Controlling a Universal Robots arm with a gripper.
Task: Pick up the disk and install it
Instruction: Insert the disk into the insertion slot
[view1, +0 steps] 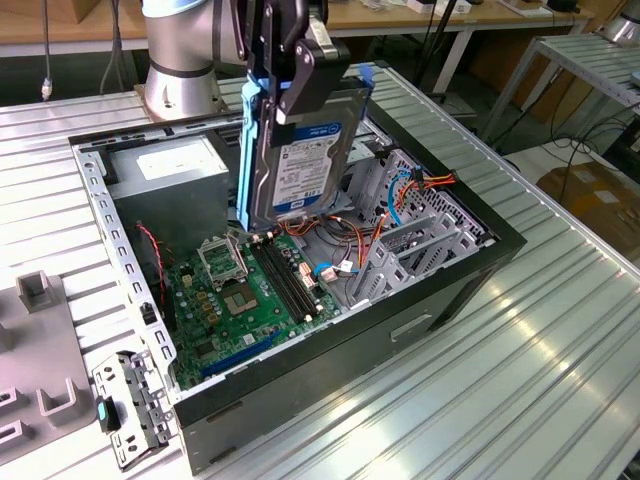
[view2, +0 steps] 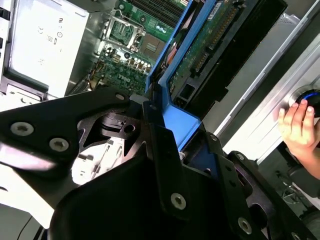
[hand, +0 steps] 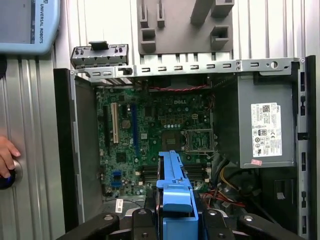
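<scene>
The disk, a silver drive with a white and blue label in a blue plastic bracket, hangs upright in the air above the open computer case. My gripper is shut on its upper edge, black fingers clamping the bracket. The disk's lower end hovers over the green motherboard, apart from it. In the second wrist view the disk's circuit-board underside and blue bracket run away from the gripper. The first wrist view shows the bracket's edge over the motherboard.
A grey power supply box sits in the case's far corner, and a metal drive bay with orange cables at the exterior view's right. A small cage with a blue handle and a grey fixture lie beside the case. A hand rests on a button.
</scene>
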